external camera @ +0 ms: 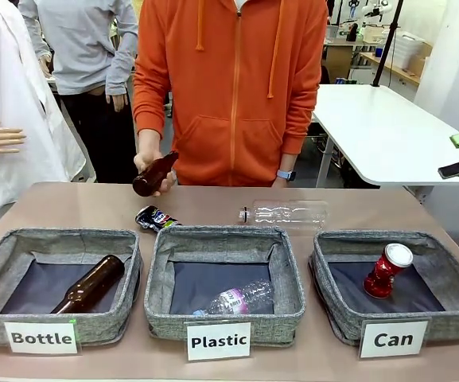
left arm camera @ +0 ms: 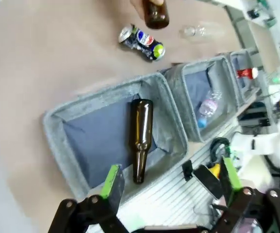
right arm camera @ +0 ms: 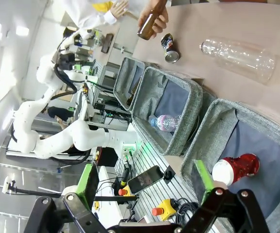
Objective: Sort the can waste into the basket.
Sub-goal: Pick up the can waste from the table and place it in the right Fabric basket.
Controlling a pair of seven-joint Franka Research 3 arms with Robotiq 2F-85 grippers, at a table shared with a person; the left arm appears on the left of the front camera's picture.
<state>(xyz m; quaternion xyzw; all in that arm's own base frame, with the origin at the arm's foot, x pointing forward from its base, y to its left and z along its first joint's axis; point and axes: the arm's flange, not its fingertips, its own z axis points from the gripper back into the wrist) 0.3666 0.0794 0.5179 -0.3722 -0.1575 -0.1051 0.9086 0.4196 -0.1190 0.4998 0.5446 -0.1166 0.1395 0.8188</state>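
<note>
Two cans make up the job, and one is already lying where it belongs: the red can (external camera: 387,270) is resting tilted inside the Can basket (external camera: 336,314) at the 3 o'clock end of the row, its silver top pointing toward 1 o'clock. The crushed can (external camera: 156,218) is lying flat on the bench (external camera: 70,203), just behind the gap between the Bottle basket (external camera: 102,322) and the Plastic basket (external camera: 165,318), with the person's hand (external camera: 145,161) holding a brown bottle (external camera: 156,175) directly above it at 12 o'clock. The left tool (left arm camera: 171,182) is hanging over the near side of the Bottle basket with its jaws spread wide and nothing between them. In the left wrist view the crushed can is sitting at about 12 o'clock, well apart, with its long axis running from 10 to 4 o'clock, so roughly crosswise to a straight reach. The right tool (right arm camera: 144,182) is likewise gaping wide and carrying nothing, hovering by the Can basket, and the crushed can is lying far off at its 12 o'clock beyond the Plastic basket. The left arm is looking like the nearer one, though the front view is catching only pad tips at its edges, so heights are hard to judge. Any pick is probably needing the person's hand and bottle out of the way first.
</note>
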